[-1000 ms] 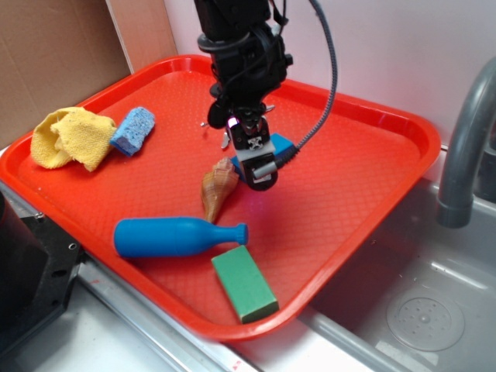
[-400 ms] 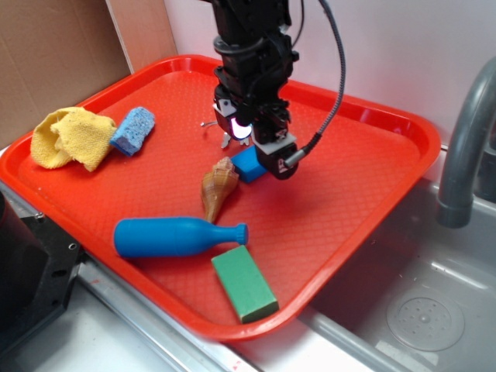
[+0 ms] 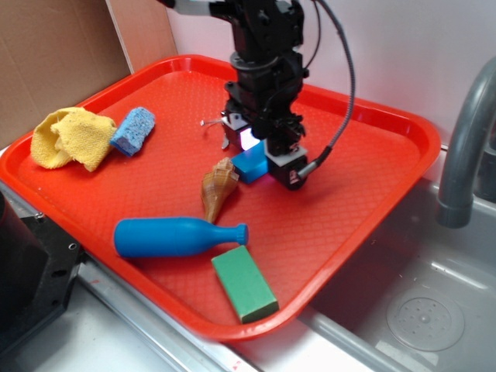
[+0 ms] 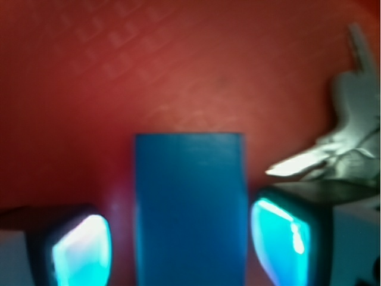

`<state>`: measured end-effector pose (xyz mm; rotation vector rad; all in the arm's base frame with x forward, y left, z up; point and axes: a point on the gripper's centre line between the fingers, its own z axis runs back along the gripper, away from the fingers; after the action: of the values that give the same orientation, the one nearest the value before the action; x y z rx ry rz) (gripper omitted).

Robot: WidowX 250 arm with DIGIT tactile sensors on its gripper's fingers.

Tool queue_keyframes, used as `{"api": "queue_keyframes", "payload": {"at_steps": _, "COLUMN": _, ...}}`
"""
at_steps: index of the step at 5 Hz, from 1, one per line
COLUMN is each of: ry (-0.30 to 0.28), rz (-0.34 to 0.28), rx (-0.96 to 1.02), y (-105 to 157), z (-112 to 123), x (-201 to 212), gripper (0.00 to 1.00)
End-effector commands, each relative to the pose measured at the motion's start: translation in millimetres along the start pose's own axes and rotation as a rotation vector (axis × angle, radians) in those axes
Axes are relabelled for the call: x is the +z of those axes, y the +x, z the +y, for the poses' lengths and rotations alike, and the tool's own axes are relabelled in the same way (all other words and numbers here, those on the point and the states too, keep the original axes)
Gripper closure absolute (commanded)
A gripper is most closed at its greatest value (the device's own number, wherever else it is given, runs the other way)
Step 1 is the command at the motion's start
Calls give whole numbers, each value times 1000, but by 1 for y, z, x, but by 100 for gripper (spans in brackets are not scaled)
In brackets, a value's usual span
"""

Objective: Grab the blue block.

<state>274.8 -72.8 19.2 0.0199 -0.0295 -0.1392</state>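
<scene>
The blue block [image 3: 248,165] lies flat on the red tray [image 3: 372,155], near its middle. My gripper [image 3: 261,159] is lowered over the block and is open, one finger on each side. In the wrist view the block [image 4: 189,208] fills the space between the two lit fingertips [image 4: 80,250], with a narrow strip of tray showing on both sides. Neither pad touches it. The block's near end runs off the bottom of the wrist view.
A brown shell [image 3: 218,186] lies just left of the block. Nearer the front are a blue bottle-shaped toy [image 3: 174,236] and a green block [image 3: 244,283]. A light-blue sponge [image 3: 133,129] and yellow cloth [image 3: 70,138] sit far left. A small silvery piece [image 4: 351,131] lies beside the left finger. A grey faucet [image 3: 465,147] stands right of the tray.
The gripper has shifted right and toward the back of the tray, turning so its fingers straddle the blue block. The block has stayed where it was.
</scene>
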Motion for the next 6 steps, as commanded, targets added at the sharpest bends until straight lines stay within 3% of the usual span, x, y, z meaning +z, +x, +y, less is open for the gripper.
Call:
{"api": "queue_keyframes", "payload": {"at_steps": 1, "ry": 9, "rz": -19, "rx": 54, "y": -23, "z": 1, "x": 44, "gripper": 100}}
{"api": "queue_keyframes", "payload": {"at_steps": 2, "ry": -23, "rz": -200, "rx": 147, "y": -49, "z": 44, "x": 89, "gripper": 100}}
{"api": "queue_keyframes", "payload": {"at_steps": 3, "ry": -106, "rz": -272, "rx": 323, "y": -69, "z": 89, "x": 133, "gripper": 100}}
{"api": "queue_keyframes", "payload": {"at_steps": 4, "ry": -92, "rz": -258, "rx": 384, "y": -71, "z": 100, "x": 154, "gripper": 100}}
{"api": "queue_keyframes", "payload": {"at_steps": 5, "ry": -68, "rz": -229, "rx": 401, "y": -61, "z": 91, "x": 154, "gripper": 100}}
{"api": "queue_keyframes", "payload": {"at_steps": 6, "ry": -6, "rz": -146, "rx": 509, "y": -63, "z": 85, "x": 156, "gripper": 100}}
